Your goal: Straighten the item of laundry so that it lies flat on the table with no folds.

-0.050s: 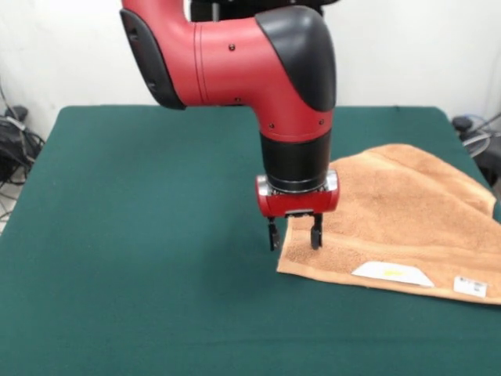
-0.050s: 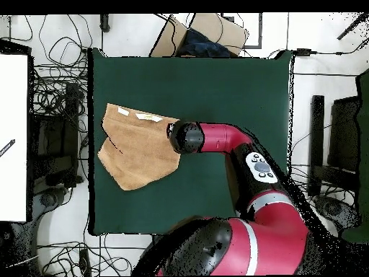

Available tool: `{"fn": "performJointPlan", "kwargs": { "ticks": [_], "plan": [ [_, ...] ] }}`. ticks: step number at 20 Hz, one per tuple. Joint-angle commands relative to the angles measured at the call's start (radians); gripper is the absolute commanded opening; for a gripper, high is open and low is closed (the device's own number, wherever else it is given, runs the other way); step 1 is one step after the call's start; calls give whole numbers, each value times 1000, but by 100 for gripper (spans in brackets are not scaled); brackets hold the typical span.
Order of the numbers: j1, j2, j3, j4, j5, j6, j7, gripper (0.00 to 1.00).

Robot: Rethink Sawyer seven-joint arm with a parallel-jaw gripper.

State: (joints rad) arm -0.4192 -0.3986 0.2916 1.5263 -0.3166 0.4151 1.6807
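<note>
The item of laundry (image 1: pixel 399 207) is a tan towel lying on the right side of the green table (image 1: pixel 141 235). Its far right part is folded over in a crease, and two white tags (image 1: pixel 393 272) sit along its near edge. My gripper (image 1: pixel 294 233) hangs open at the towel's left corner. One finger (image 1: pixel 272 233) is down beside the cloth and the other (image 1: pixel 316 232) is over it, with the towel's edge between them. In the overhead view the towel (image 2: pixel 137 148) reaches almost to the table's (image 2: pixel 216 79) left edge, and the arm's wrist (image 2: pixel 186 137) hides the gripper.
Cables (image 1: pixel 16 141) lie off the table's left side in the front view. The overhead view shows a cardboard box (image 2: pixel 209 32) beyond the table's top edge, a white panel (image 2: pixel 14 137) at far left, and tangled cables (image 2: pixel 58 101) around the table.
</note>
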Motion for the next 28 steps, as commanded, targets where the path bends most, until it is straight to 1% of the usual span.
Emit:
{"fn": "performJointPlan", "kwargs": {
  "ticks": [1, 9, 18, 20, 22, 28],
  "plan": [
    [27, 27, -51, 0, -62, -73, 90, 100],
    [25, 22, -47, 13, -54, -66, 86, 100],
    [19, 37, -40, -2, -56, -68, 76, 100],
    [27, 27, -53, -9, -57, -39, 71, 100],
    [21, 35, -46, -16, -58, -28, 56, 100],
    [4, 65, -29, -10, -54, -51, 56, 100]
  ]
}}
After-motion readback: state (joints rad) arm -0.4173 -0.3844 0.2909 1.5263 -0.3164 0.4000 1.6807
